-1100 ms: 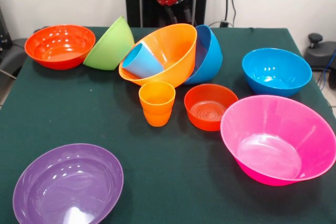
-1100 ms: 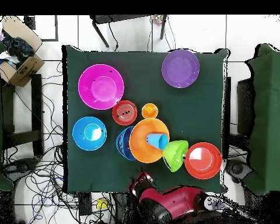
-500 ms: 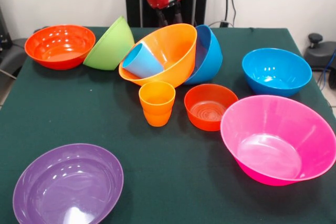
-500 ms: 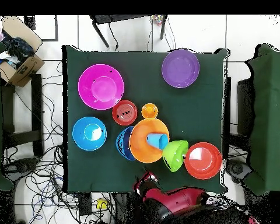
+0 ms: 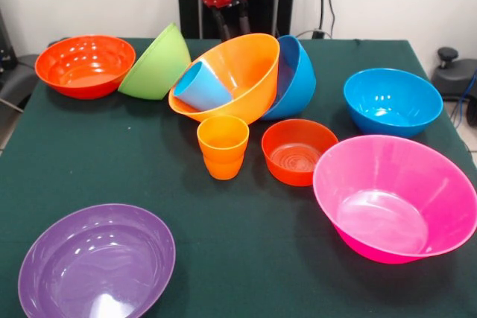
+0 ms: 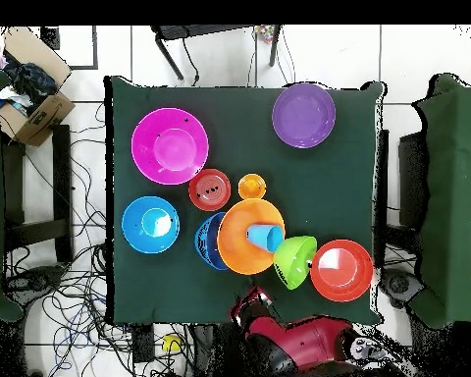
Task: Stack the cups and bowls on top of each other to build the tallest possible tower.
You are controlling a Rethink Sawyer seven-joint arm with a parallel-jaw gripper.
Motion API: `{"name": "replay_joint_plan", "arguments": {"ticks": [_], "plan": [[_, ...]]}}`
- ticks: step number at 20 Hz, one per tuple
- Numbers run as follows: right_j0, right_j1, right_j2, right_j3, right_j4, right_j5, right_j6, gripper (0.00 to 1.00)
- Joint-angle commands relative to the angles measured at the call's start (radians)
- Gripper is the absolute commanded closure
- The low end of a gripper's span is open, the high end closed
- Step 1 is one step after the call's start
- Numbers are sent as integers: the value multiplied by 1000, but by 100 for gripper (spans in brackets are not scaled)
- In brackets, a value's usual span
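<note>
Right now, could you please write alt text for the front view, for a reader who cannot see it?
A tilted orange bowl holding a light blue cup leans among scattered bowls on a green table. An orange cup stands before it; the gripper hangs behind.

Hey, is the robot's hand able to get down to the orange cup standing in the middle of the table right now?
Probably yes. The orange cup stands upright, apart from the small red-orange bowl beside it, with nothing over it. The hand is drawn back behind the tilted orange bowl, so it would likely need to come over that.
</note>
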Motion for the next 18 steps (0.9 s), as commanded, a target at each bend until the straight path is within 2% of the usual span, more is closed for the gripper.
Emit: {"name": "replay_joint_plan", "arguments": {"ticks": [1, 5, 7, 12, 13, 15, 18], "plan": [[20, -81, 83, -69, -64, 64, 103, 0], [38, -109, 76, -65, -85, 73, 89, 0], [38, -188, 132, -22, -79, 118, 98, 0], [55, -240, 156, -1, -90, 147, 92, 0], [37, -290, 197, 30, -82, 176, 97, 0], [23, -301, 222, 27, -67, 202, 98, 0], [28, -303, 212, 26, -67, 198, 101, 0]]}}
